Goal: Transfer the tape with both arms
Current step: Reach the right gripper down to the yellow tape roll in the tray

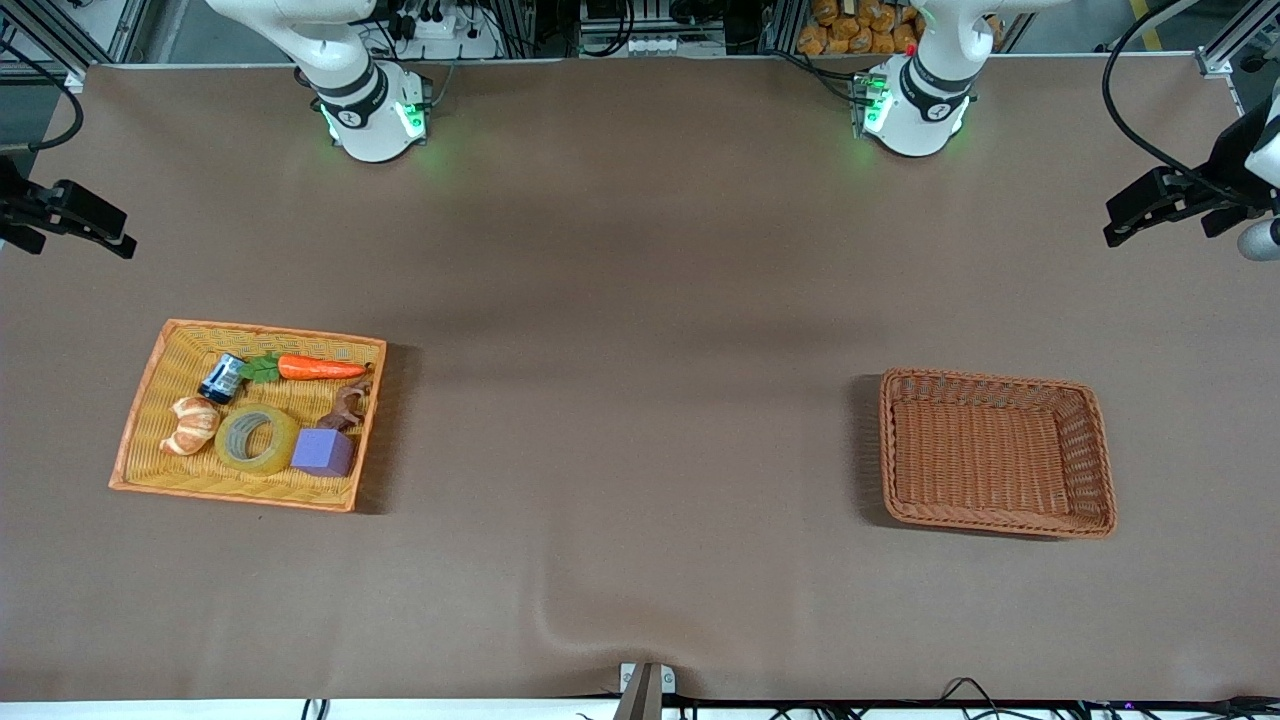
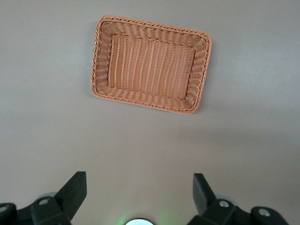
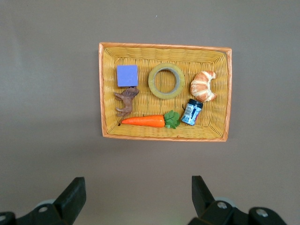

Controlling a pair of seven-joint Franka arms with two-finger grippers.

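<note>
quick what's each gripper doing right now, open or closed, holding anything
Left gripper: open, empty, high over the table with the brown basket in view.
Right gripper: open, empty, high above the yellow basket holding the tape.

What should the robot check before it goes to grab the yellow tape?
1. Tape lies flat in the yellow basket, hole up: ok.
2. Nothing on top of the tape: ok.
3. Room around it: not ok; the cube touches or nearly touches it in the front view, and the croissant lies close beside it.
4. Right pincer open, high over the table near the yellow basket: ok.
5. Left pincer open, high over the table near the brown basket: ok.
6. Brown basket has nothing in it: ok.
</note>
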